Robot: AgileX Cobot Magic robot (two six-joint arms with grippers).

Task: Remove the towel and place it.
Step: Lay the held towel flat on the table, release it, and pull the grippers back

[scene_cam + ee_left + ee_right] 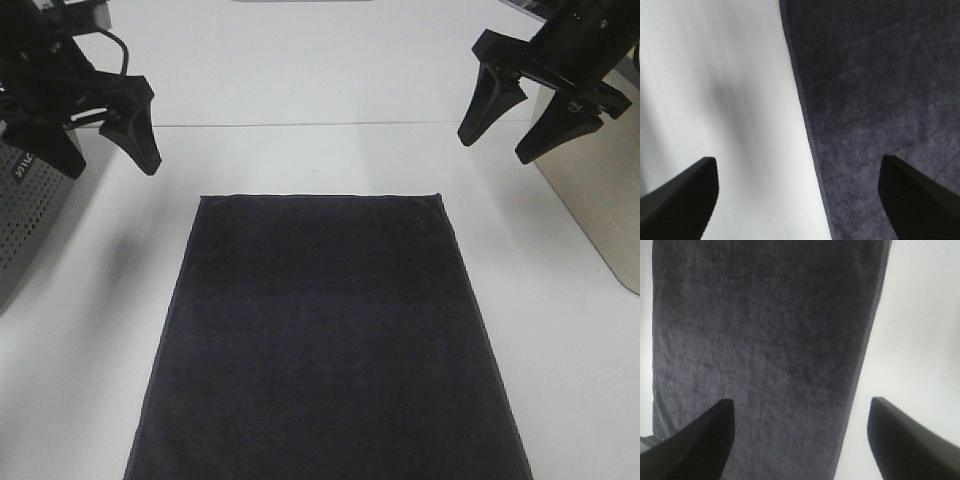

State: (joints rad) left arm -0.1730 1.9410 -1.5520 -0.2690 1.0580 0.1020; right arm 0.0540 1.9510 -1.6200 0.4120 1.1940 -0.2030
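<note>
The dark charcoal-navy towel lies flat and spread out on the white table, its far hem across the middle of the exterior high view and its near end running off the bottom edge. My left gripper hangs open and empty above the table, beyond the towel's far left corner. My right gripper hangs open and empty beyond the far right corner. The towel also shows in the left wrist view with its stitched hem, and in the right wrist view. Neither gripper touches it.
A grey perforated basket stands at the left edge of the table. A beige box-like container stands at the right edge. Bare white table surrounds the towel on both sides and behind it.
</note>
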